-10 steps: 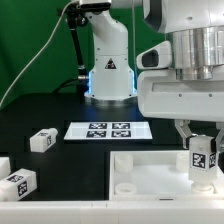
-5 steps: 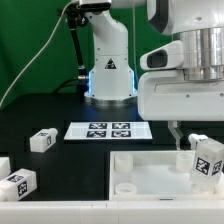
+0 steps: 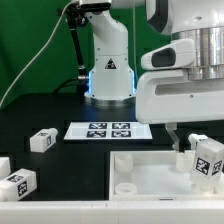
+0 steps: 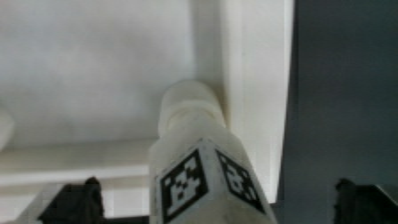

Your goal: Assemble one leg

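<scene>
One leg (image 3: 207, 158), a white post with a black-and-white tag, stands slightly tilted in the corner of the white tray (image 3: 150, 172) at the exterior view's right. My gripper (image 3: 198, 138) hangs just above and around it, jaws spread wide. In the wrist view the leg (image 4: 199, 150) rises from the tray's corner socket between my two dark fingertips (image 4: 71, 203), and neither touches it. My gripper (image 4: 217, 208) is open and holds nothing. The leg's foot is hidden behind the tray's rim in the exterior view.
Further legs lie on the black table at the exterior view's left: one (image 3: 41, 140) near the marker board (image 3: 98, 130), another (image 3: 17, 185) at the front. The arm's base (image 3: 107, 70) stands behind. The tray has round sockets (image 3: 124, 160) at its left corners.
One second ago my fingers were shut on the leg. They have since spread. The leg stays in the tray's corner, tilted.
</scene>
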`<state>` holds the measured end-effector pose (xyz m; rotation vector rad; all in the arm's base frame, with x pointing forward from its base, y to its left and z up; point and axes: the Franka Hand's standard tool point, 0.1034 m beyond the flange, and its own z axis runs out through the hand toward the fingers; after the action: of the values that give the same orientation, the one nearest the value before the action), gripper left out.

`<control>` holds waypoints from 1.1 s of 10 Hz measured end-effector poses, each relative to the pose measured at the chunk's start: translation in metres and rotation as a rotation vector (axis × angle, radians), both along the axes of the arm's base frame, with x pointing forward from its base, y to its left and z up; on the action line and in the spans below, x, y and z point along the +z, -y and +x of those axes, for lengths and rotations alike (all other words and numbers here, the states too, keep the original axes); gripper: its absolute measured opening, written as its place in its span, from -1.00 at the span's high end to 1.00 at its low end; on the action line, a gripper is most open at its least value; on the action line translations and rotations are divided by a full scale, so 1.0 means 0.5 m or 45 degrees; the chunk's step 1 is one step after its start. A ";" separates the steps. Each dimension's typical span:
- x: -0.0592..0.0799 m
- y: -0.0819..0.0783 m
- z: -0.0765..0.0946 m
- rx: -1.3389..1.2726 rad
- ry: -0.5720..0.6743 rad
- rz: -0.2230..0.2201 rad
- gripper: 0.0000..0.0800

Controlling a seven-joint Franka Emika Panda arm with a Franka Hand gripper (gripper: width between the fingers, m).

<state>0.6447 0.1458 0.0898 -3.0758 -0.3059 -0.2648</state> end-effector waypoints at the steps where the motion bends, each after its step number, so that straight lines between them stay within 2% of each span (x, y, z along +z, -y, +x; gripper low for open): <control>1: 0.002 0.005 0.008 0.120 -0.003 -0.022 -0.62; 4: 0.004 0.000 0.016 0.398 0.007 -0.075 -0.62; 8: 0.002 0.006 0.017 0.615 0.006 -0.110 -0.62; 10: 0.001 0.007 0.016 0.600 0.005 -0.108 0.03; 11: 0.001 0.007 0.016 0.600 0.005 -0.108 0.29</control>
<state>0.6525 0.1422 0.0901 -2.9604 -1.0415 -0.2392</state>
